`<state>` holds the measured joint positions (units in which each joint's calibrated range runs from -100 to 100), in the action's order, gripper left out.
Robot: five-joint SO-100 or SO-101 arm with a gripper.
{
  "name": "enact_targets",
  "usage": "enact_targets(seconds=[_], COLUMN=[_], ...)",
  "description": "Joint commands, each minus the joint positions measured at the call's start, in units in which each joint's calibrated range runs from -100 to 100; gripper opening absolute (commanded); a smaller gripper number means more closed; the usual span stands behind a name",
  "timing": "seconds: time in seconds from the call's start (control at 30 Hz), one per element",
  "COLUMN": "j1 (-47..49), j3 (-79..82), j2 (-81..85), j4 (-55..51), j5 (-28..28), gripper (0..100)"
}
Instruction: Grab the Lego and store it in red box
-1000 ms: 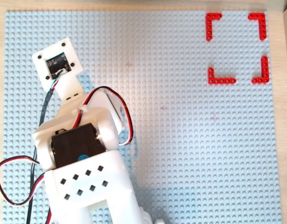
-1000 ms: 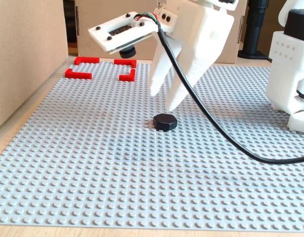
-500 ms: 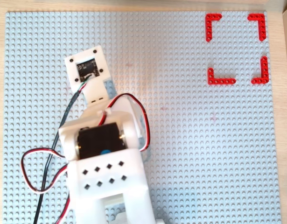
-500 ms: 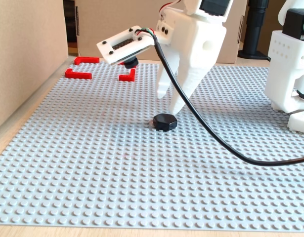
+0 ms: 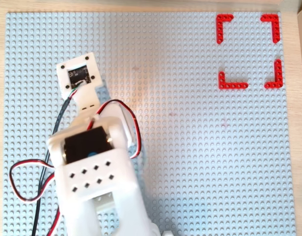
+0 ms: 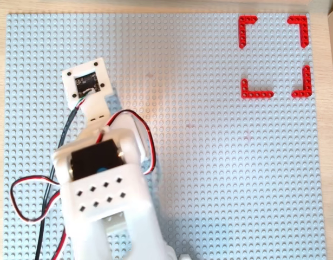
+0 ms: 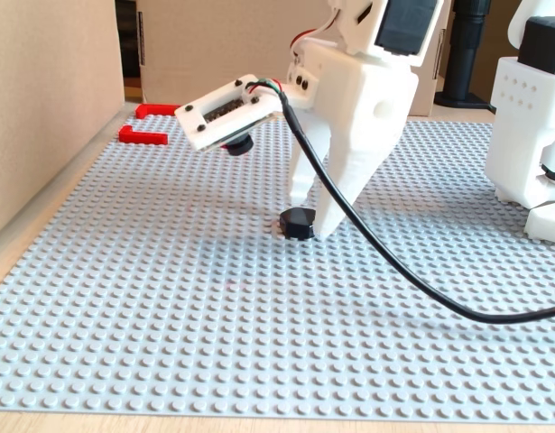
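Fixed view: white claw (image 7: pixel 302 216) down on the grey studded baseplate (image 7: pixel 169 298), fingertips either side of the small dark Lego (image 7: pixel 298 223). Looks like the thick finger (image 7: pixel 349 153) is touching the piece on its right and the thinner one sits just behind it on the left, though can't tell for sure if it's closed on the Lego or how tight. Lego flat on the studs, not lifted. Camera board (image 7: pixel 227 111) sticking out from the wrist toward the left, black cable (image 7: pixel 385 262) drooping down across the plate to the right edge.

Both overhead views the same: arm (image 5: pixel 92 162) (image 6: pixel 101 179) covering the lower left of the baseplate (image 5: pixel 190 147) (image 6: pixel 209 162), Lego hidden underneath, claw tips not visible either. Red box (image 5: pixel 249 29) (image 6: pixel 274 32) up in the top right corner, four red L corners forming a square outline, well apart from the arm. In the fixed view only a bit of the red box (image 7: pixel 142 135) showing, far back left by the cardboard wall (image 7: pixel 42 108). Pale wood counter (image 7: pixel 259 424) peeking out at the front edge.
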<state>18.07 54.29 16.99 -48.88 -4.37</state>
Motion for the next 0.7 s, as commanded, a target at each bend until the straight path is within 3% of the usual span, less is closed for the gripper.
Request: enact_targets(seconds=[0.0, 0.23, 0.47, 0.67], j1=[-0.1, -0.1, -0.1, -0.1], j3=[-1.1, -1.1, -1.1, -1.1], j2=[-1.1, -1.1, -1.1, -1.1], j4=[0.7, 0.8, 1.0, 1.1], j5=[-0.2, -0.3, -0.2, -0.3], gripper=[21, 20, 5, 3])
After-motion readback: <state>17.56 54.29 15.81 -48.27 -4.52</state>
